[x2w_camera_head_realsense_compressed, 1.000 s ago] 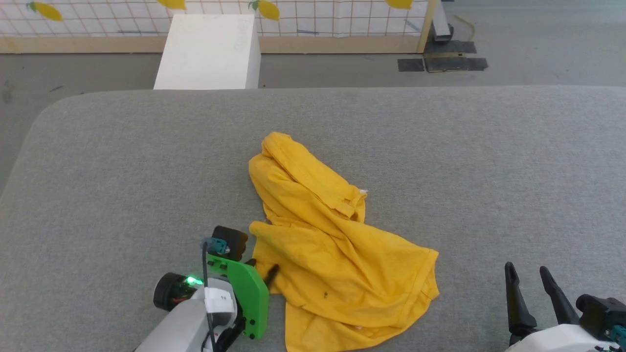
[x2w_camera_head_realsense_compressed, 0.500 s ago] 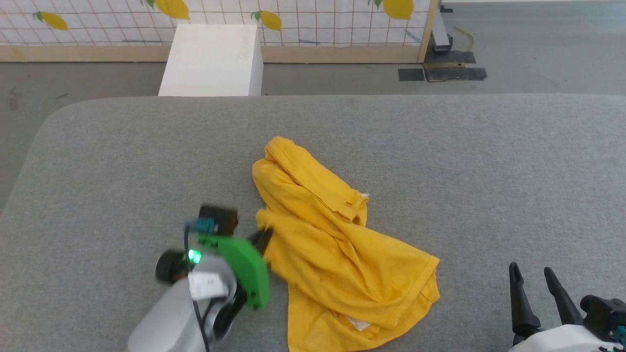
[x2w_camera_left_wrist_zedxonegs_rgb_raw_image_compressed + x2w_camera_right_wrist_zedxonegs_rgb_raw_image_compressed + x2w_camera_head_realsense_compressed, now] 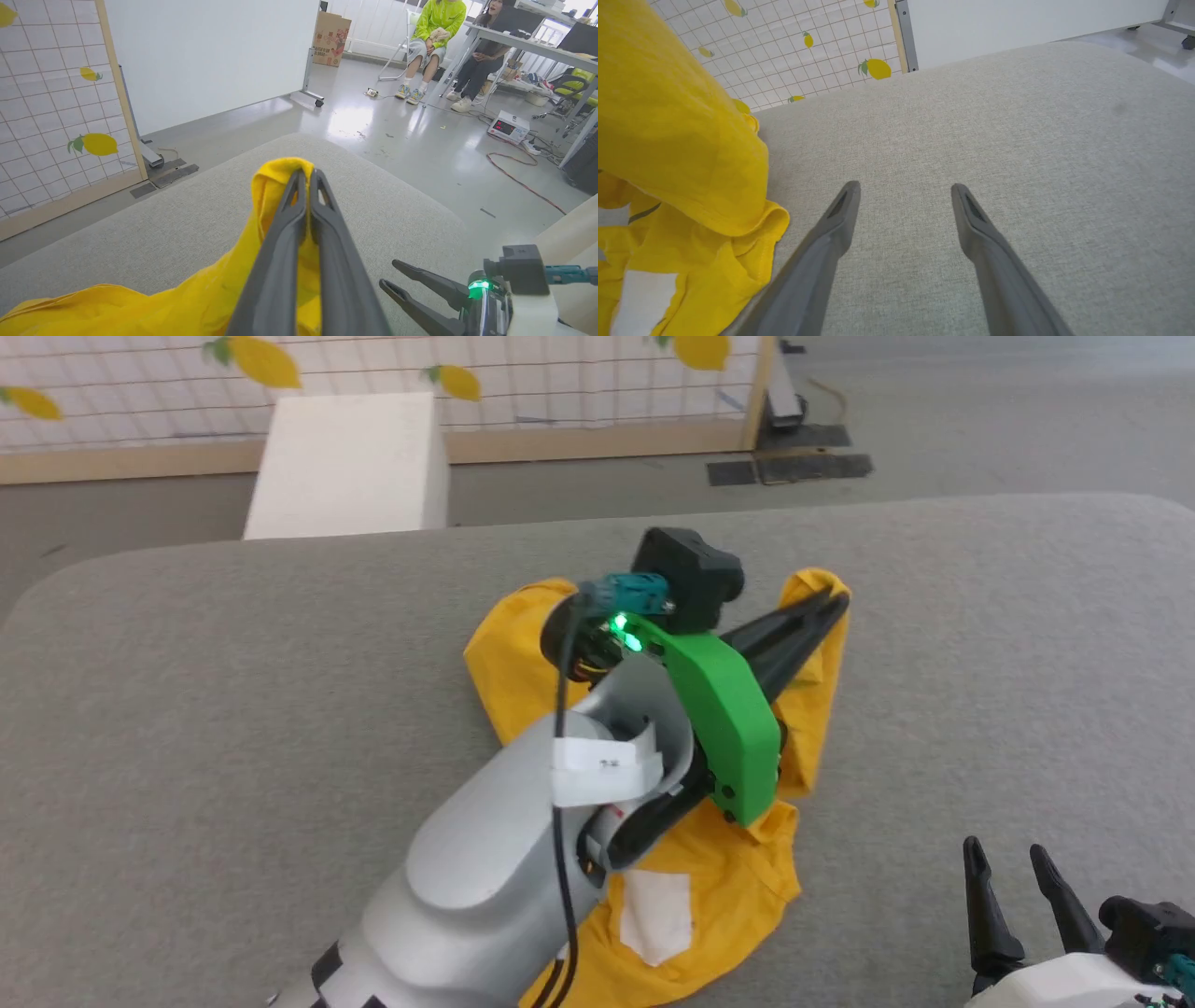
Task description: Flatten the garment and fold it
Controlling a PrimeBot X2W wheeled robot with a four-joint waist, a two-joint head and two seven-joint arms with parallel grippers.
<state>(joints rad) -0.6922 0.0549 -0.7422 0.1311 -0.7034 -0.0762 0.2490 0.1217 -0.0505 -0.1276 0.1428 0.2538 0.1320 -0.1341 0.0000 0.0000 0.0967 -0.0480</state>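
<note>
Flattening step in hand, fold not yet begun, by my reading. Mustard-yellow thin soft fabric garment (image 3: 509, 653) sits bunched near the middle of the grey fabric-covered counter (image 3: 233, 709), with one end raised off the surface and the rest trailing down in loose creases toward the near edge. Left gripper (image 3: 834, 604): jaws pressed together on a gathered fold at the garment's edge, held clear above the counter, cloth draped beside the fingers. Right gripper (image 3: 1004, 849): jaws spread wide, nothing between them, low over bare counter near the garment's lower right hem and apart from it so far as I can tell. Next move, as judged: left gripper opens and lets the cloth fall back onto the counter, while the right stays open. Thin fabric will likely double over if pulled from one point alone. Count: one garment; two grippers; one white rectangular patch (image 3: 658, 910) plain on the garment in the head view, others possibly hidden in folds; one white box (image 3: 345, 462) on the floor beyond the counter.
</note>
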